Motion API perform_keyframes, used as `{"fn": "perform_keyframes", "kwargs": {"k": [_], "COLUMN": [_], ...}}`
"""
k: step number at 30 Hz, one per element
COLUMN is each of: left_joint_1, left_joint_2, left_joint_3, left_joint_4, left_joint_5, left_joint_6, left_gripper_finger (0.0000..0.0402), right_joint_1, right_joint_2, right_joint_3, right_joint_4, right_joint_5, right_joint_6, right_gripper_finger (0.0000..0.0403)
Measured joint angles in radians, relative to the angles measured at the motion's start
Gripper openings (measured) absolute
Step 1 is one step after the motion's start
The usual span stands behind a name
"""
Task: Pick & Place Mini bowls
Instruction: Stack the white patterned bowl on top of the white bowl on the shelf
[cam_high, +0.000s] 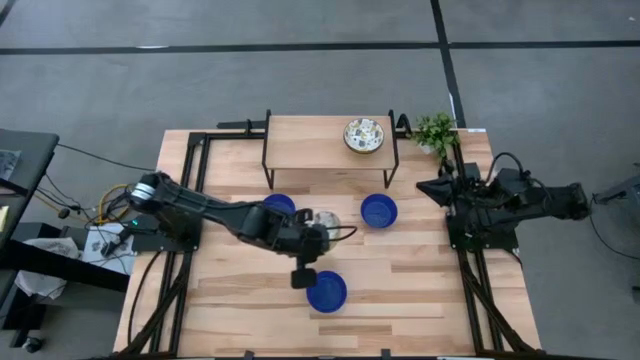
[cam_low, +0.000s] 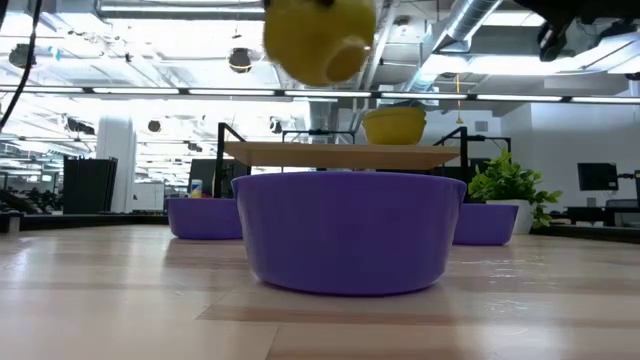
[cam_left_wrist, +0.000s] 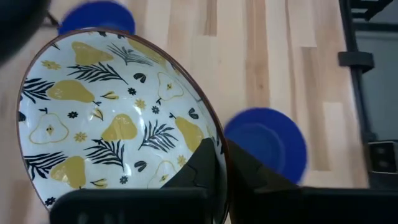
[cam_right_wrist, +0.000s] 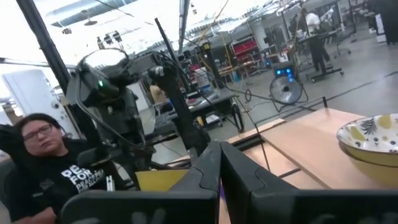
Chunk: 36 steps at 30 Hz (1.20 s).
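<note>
Two dark arms flanked the wooden table (cam_high: 400, 290) as I watched from my station. The left arm reached far in from its base toward the table's middle, its elbow low, the left gripper (cam_high: 312, 238) pinching the rim of a patterned bowl (cam_left_wrist: 112, 118) and holding it clear of the wood. The right arm sat folded at the table's right edge, and its right gripper (cam_right_wrist: 219, 163) had the two fingers pressed together on nothing. A small raised shelf (cam_high: 310, 140) stood at the far side with a second patterned bowl (cam_high: 364, 135) on it. Three blue bowls lay on the table: one near the front (cam_high: 327, 291), one toward the right below the shelf (cam_high: 379, 211), and one partly hidden behind the left arm (cam_high: 280, 204). A potted plant (cam_high: 436, 130) stood by the shelf's right end. Only the left wrist view showed the carried bowl's print, yellow pears and dark fern leaves on white. The low view showed it hanging above the front blue bowl. The right wrist view alone showed a seated person (cam_right_wrist: 46, 168) beyond the table, whose black shirt carried white lettering I could not read.
</note>
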Motion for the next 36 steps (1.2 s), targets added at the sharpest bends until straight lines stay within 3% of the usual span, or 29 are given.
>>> {"fn": "perform_keyframes", "kwargs": {"k": [3,8,15,20,25,36], "left_joint_1": [0.014,0.014,-0.012,-0.028,-0.030,-0.038], "left_joint_2": [0.028,0.043,0.036,0.036,0.036,0.036], "left_joint_3": [0.040,0.065,0.066,0.066,0.066,0.065], "left_joint_4": [-0.002,-0.008,-0.066,-0.080,-0.183,-0.238], "left_joint_5": [-0.001,-0.035,-0.188,-0.201,-0.222,-0.210], "left_joint_6": [0.100,0.284,0.553,0.668,0.673,0.669], "left_gripper_finger": [0.0010,0.0010,0.0010,0.0010,0.0010,0.0010], "right_joint_1": [0.000,0.000,0.000,0.000,0.000,0.025], "right_joint_2": [0.086,0.254,0.487,0.639,0.778,1.068], "right_joint_3": [0.000,0.004,0.141,0.353,0.597,1.043], "right_joint_4": [0.083,0.263,0.234,-0.024,-0.393,-0.921], "right_joint_5": [-0.028,-0.106,-0.114,-0.107,-0.106,-0.105], "right_joint_6": [-0.049,-0.264,-0.469,-0.559,-0.612,-0.798], "right_gripper_finger": [0.0000,0.0000,0.0000,0.0000,0.0000,0.0000]}}
